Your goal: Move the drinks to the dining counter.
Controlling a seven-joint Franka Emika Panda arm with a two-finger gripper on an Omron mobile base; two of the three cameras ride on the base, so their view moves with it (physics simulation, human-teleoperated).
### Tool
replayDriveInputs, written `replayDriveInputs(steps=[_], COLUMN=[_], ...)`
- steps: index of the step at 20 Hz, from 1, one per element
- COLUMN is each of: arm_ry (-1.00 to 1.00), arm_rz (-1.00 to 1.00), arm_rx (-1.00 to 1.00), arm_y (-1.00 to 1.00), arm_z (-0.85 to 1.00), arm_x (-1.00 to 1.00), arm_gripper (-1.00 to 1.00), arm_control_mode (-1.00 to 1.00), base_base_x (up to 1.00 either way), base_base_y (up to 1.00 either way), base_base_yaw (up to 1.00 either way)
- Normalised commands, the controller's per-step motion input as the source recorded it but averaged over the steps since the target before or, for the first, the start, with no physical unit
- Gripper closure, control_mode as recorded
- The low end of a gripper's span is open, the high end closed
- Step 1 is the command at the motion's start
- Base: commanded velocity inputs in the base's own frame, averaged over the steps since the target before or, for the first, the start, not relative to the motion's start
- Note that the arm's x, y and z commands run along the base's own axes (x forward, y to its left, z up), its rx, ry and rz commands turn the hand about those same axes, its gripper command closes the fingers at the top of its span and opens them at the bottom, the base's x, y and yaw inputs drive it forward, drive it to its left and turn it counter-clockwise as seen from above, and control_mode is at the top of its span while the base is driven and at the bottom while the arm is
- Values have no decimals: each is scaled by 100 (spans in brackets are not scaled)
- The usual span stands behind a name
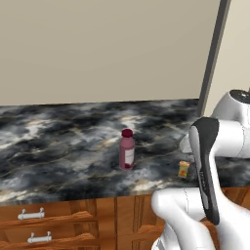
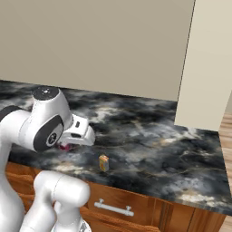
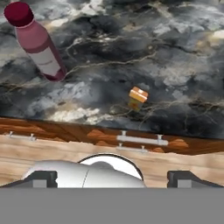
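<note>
Bottle (image 1: pixel 127 150) and carton (image 1: pixel 183 169) stand apart on marbled counter (image 1: pixel 58 146).

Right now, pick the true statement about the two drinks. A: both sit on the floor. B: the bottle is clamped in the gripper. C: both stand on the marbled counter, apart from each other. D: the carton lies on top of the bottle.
C: the maroon bottle and the small orange carton both stand upright on the marbled counter with bare stone between them, and the gripper is open, holding nothing.
</note>
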Motion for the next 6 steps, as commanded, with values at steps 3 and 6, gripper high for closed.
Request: replayDriveInputs(steps=[3,6], arm_ry=[-11,-12], arm_rz=[0,0], arm_rx=[0,0], arm_y=[0,0], arm_z=[56,49], arm_x=[-23,-37], arm_gripper=[-100,-100], arm_control_mode=[-100,-100], base_base_x=[0,0], base_base_y=[0,0], base_base_yaw=[0,0])
